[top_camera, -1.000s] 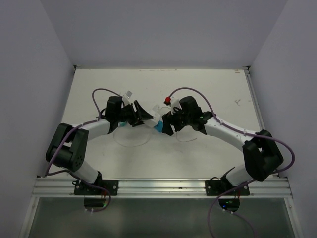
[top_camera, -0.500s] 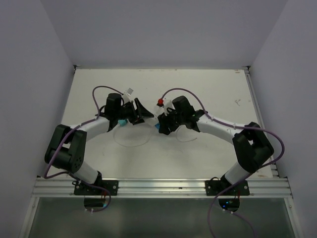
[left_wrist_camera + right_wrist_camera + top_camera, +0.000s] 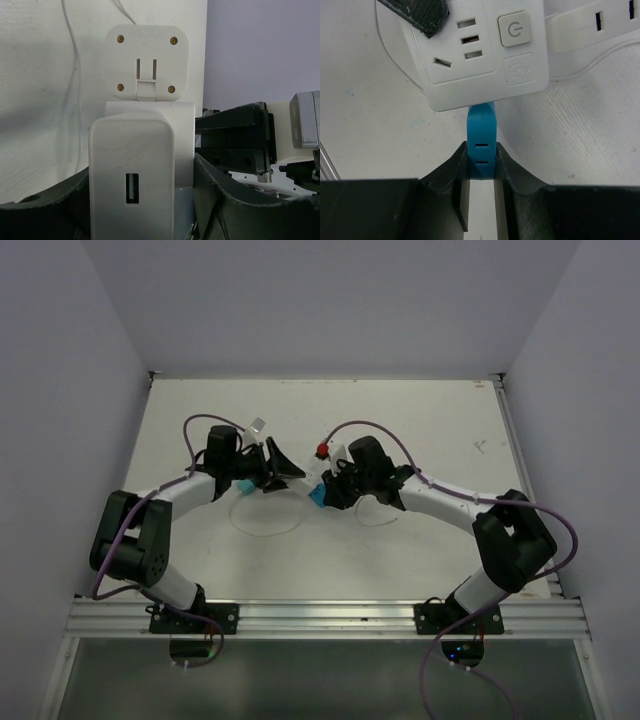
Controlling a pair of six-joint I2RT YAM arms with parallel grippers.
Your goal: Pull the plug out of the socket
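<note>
Blue plug [image 3: 481, 135] — in right gripper [image 3: 481, 152], socket [image 3: 480, 55] — left gripper [image 3: 140, 172]

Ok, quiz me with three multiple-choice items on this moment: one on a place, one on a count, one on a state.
1. Where is the blue plug?
A. Between the right gripper's fingers
B. In the left gripper
C. Loose on the table

2. How many screws show on the socket's back plate in the left wrist view?
A. Two
B. Four
C. Six

3. How does the plug stand to the socket?
A. Pulled well clear
B. Meeting its edge
C. Lying on top of it

Answers:
1 A: the blue plug sits between the right gripper fingers.
2 B: one screw marks each corner of the socket, which the left gripper clamps.
3 B: the right wrist view shows no gap between them.
</note>
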